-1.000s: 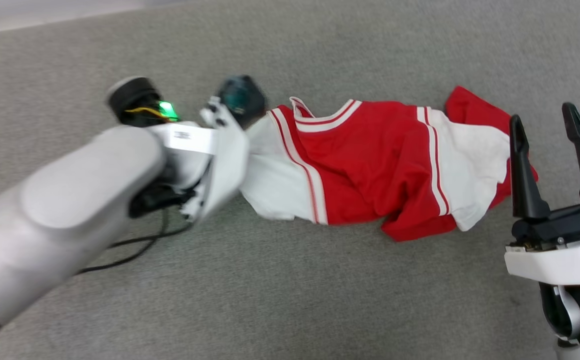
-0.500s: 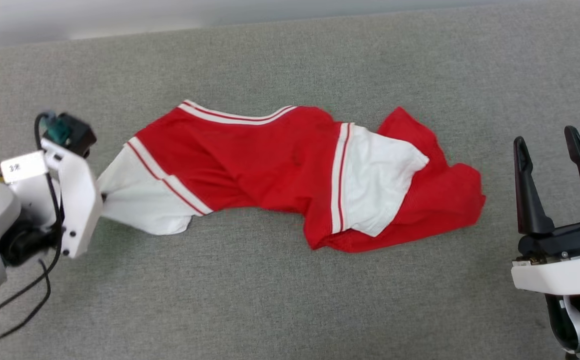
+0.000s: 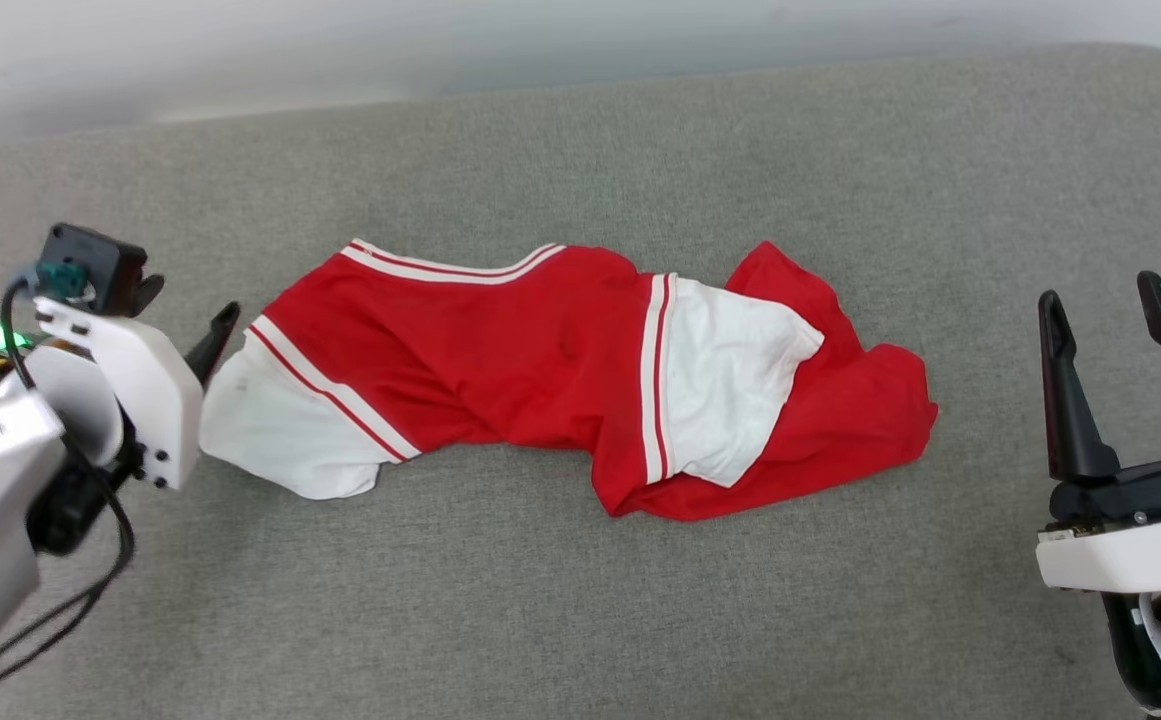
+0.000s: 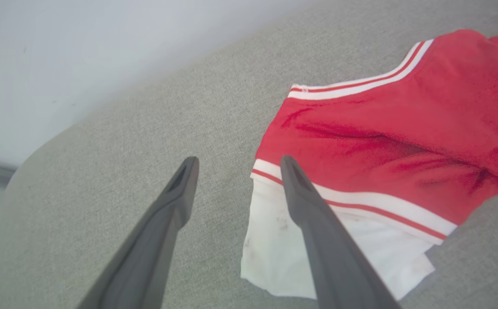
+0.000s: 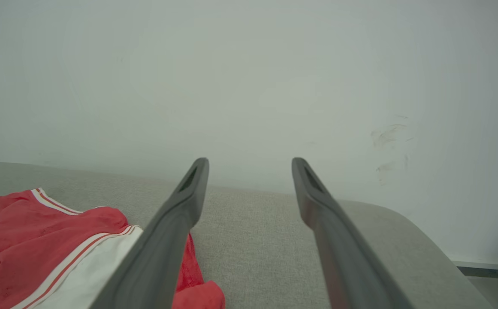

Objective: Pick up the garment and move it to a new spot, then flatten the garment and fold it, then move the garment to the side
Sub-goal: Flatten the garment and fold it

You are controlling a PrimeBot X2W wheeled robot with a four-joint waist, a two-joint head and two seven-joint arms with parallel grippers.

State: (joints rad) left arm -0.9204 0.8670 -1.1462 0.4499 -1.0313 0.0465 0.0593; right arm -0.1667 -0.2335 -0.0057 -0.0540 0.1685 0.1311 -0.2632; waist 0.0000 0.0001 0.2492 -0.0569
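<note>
The garment [image 3: 500,370] lies crumpled across the middle of a grey, cloth-covered tabletop [image 3: 540,620], stretched out sideways in the head view, with nothing gripping it.

At the far left, the left claw [image 3: 185,310] sits low over the tabletop with its two dark fingers apart and nothing between them. In the left wrist view the left claw [image 4: 236,161] points at the shirt's near end: one finger crosses in front of the white sleeve and its striped seam, and the other stands over bare grey cloth beside the garment [image 4: 403,128]. The finger does not touch the sleeve. A black cable [image 3: 90,590] loops down from that arm's wrist.

Moving rightwards, the shirt shows a white sleeve, then a red-and-white striped seam. Next comes the wrinkled red body with the striped neckline along its far edge, then a second striped seam and white sleeve. Last is a bunched red fold that reaches furthest right.

Well apart from that fold, at the lower right, the right claw [image 3: 1100,295] is held level, fingers spread and empty. Its own wrist view shows the right claw [image 5: 249,161] facing a pale wall [image 5: 249,64], with the garment [image 5: 38,231] low on the left.
</note>
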